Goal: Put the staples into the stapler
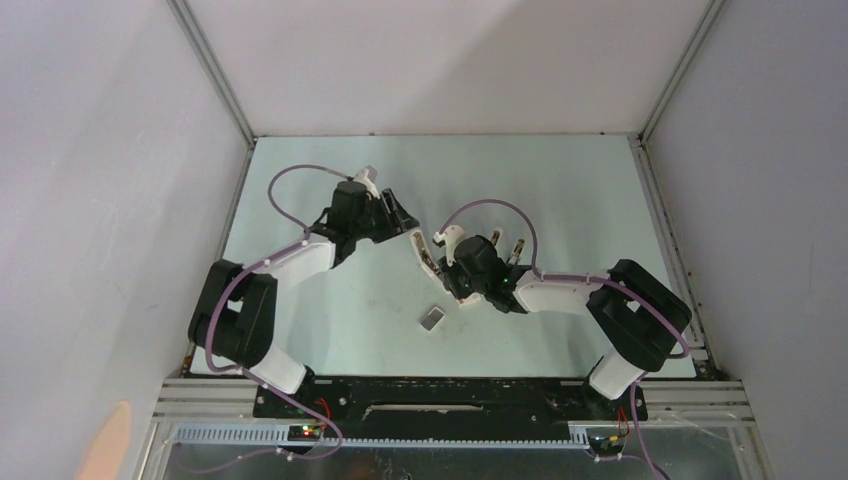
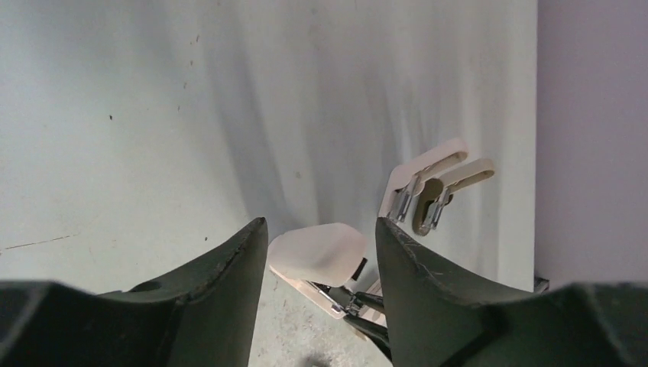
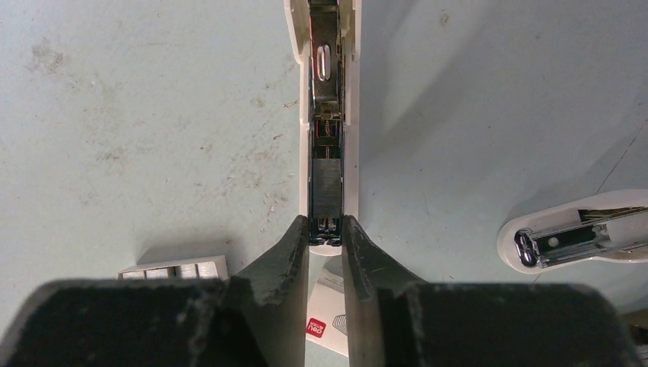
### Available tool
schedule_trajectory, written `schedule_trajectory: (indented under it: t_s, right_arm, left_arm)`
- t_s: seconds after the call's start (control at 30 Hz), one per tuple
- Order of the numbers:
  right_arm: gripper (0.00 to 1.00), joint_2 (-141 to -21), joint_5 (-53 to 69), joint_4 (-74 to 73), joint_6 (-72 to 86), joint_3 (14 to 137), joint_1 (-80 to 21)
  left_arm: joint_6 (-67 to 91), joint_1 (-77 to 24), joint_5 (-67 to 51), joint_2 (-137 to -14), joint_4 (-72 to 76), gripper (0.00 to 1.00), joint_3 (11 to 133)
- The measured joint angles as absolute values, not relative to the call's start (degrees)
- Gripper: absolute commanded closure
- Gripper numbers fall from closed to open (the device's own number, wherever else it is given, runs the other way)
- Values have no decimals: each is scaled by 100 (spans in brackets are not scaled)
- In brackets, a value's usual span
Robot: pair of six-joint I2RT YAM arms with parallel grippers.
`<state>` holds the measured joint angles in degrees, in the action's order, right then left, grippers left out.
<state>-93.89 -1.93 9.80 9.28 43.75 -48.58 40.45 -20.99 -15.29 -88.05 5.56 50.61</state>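
The staples (image 3: 176, 269) are a flat grey block lying on the table (image 3: 137, 115), near the stapler (image 3: 327, 153) but apart from it. The stapler lies opened out, its metal channel facing up. We see the right gripper (image 3: 327, 229) closed on its near end, a finger pressed against each side. A small printed box (image 3: 325, 321) lies under those fingers, and a second stapler (image 3: 581, 233) rests off to one side. The left gripper (image 2: 321, 222) stands apart around the stapler's raised whitish top, with a slim gap showing, so it has no grip on it.
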Motion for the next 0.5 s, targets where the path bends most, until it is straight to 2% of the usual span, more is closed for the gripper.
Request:
schedule_trajectory:
  t_s: [0.33,0.5]
  right_arm:
    - [85,-9400,-196,1000,897,4375,-4862]
    - [86,-9402,-193,1002,897,4375,-4862]
  left_arm:
    - [4104,-2226,-1669,-9100,773,68,5076]
    - [4095,-2329,-1629,-9100,884,66,5068]
